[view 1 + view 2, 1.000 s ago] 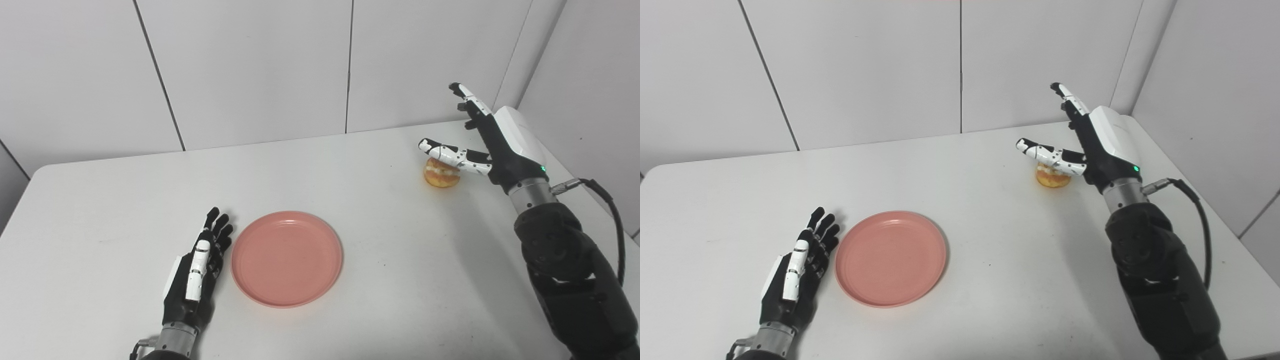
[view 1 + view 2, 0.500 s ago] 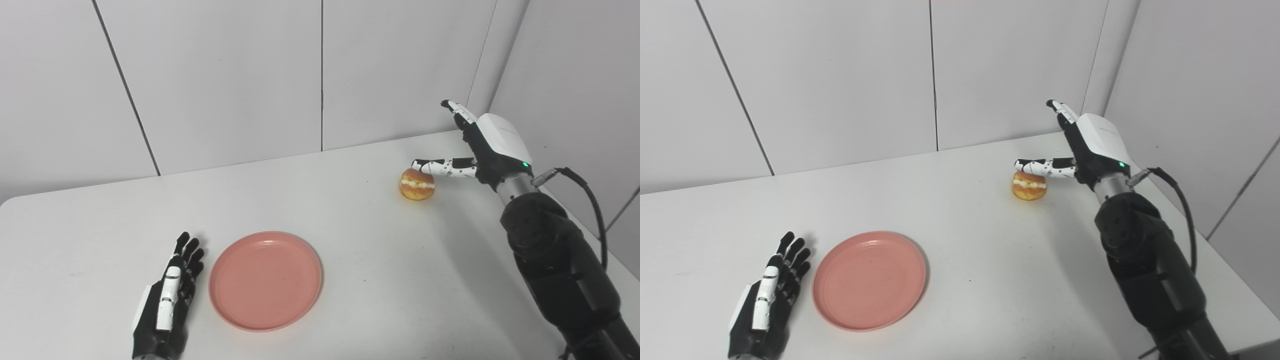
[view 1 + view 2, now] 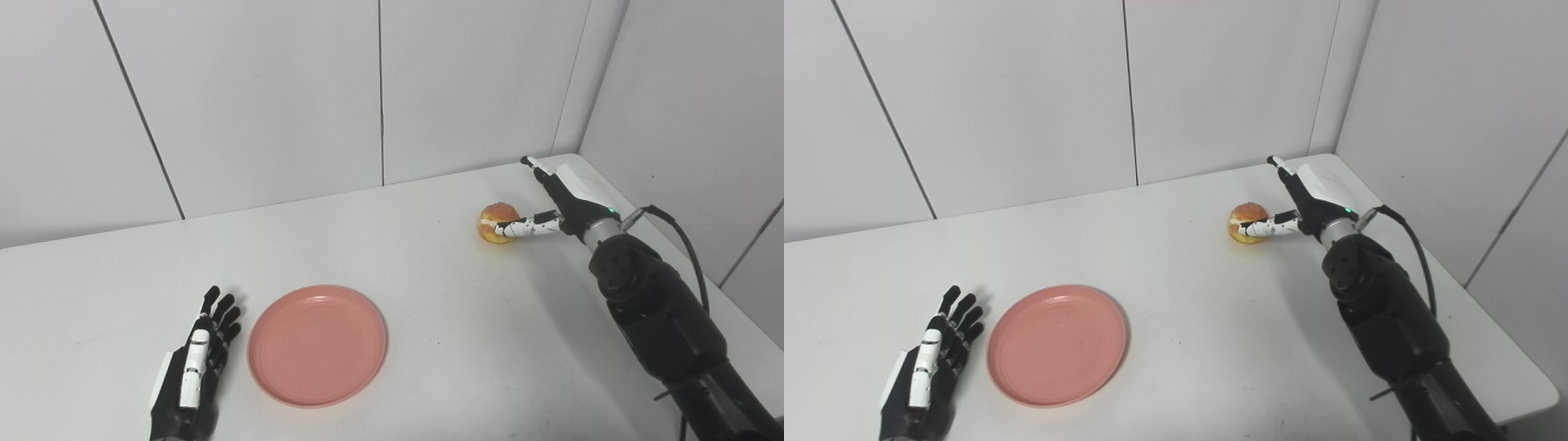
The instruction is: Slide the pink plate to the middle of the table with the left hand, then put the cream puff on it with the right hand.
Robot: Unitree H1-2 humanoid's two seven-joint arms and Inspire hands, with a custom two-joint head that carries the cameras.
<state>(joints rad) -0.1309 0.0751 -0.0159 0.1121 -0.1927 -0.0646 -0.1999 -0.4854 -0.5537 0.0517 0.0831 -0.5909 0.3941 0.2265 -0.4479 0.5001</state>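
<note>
While our right hand [image 3: 554, 202] reaches into the upper right of the frame, the small round golden cream puff with its pale cream band [image 3: 495, 222] sits just to the picture-left of that palm, on the white tabletop [image 3: 429, 294]. We have the thumb lying across the puff's near side, apparently touching it, and the other fingers [image 3: 531, 165] stretched out straight behind it, so the hand is spread around the puff and not yet closed on it. The puff is squat and round, with no long axis to line up on. Our left hand [image 3: 195, 367] rests flat at the lower left, fingers apart and holding nothing, just beside the left rim of the round pink plastic plate [image 3: 316, 343], which lies low and left of centre, well apart from the puff
</note>
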